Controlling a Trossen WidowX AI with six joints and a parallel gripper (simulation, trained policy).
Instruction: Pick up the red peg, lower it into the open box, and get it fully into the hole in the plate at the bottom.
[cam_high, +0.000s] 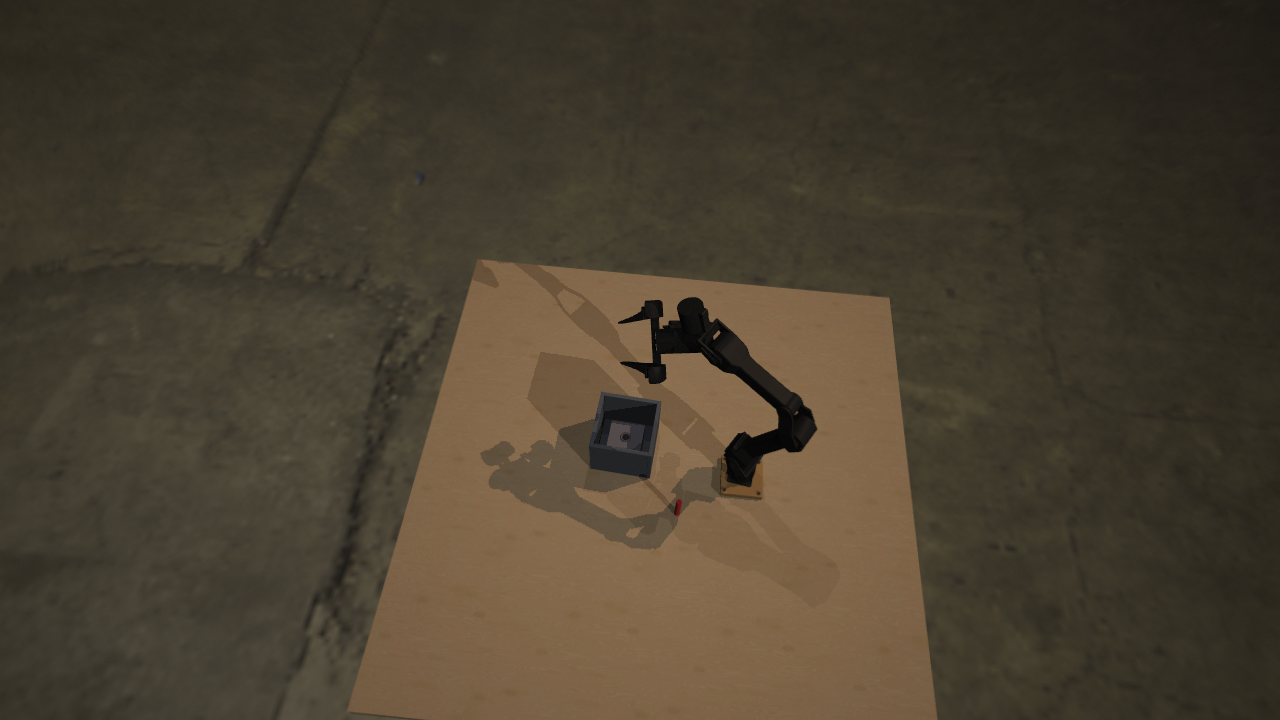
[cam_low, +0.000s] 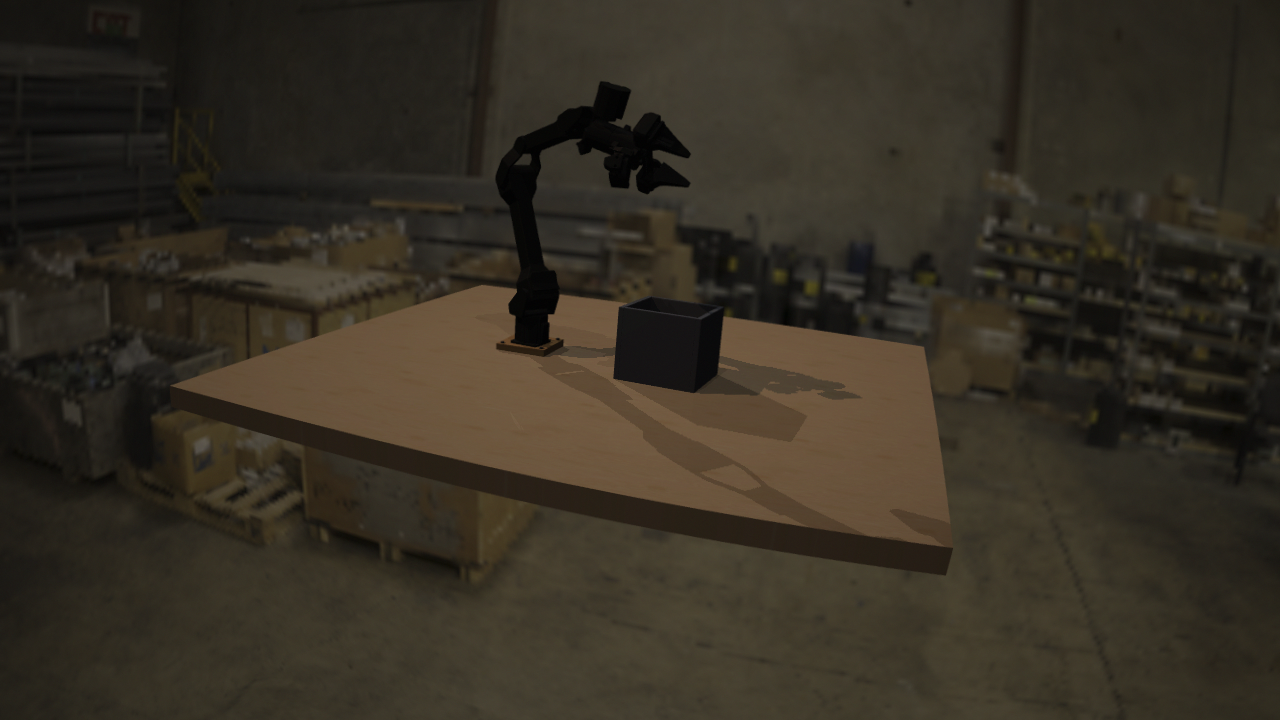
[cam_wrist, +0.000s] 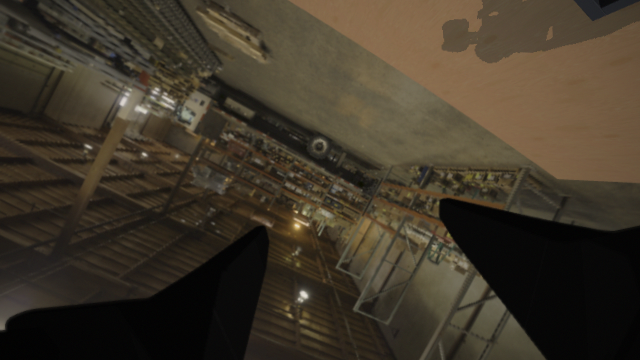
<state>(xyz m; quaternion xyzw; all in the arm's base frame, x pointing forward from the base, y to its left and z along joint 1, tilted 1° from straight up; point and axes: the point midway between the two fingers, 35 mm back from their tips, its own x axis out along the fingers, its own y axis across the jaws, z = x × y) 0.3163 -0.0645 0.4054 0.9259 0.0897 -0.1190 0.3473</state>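
The red peg (cam_high: 677, 507) stands on the table between the box and the arm's base, toward the front in the top view; the exterior view does not show it. The dark blue-grey box (cam_high: 622, 460) (cam_low: 660, 349) is open at the top. The pale plate (cam_high: 614, 442) with a dark round hole lies at its bottom; the hole looks empty. My gripper (cam_high: 620, 343) (cam_low: 690, 171) (cam_wrist: 352, 220) is open and empty, high above the table and beyond the box in the top view, far from the peg. Its fingers point sideways, and the wrist view shows mostly the hall.
The wooden table (cam_high: 537, 617) (cam_low: 402, 420) carries the box and the arm's base plate (cam_high: 741, 490) (cam_low: 529, 347). The base stands right of the box in the top view. Shadows of the arm and box fall across the table. A box corner (cam_wrist: 595, 15) shows at the wrist view's top right.
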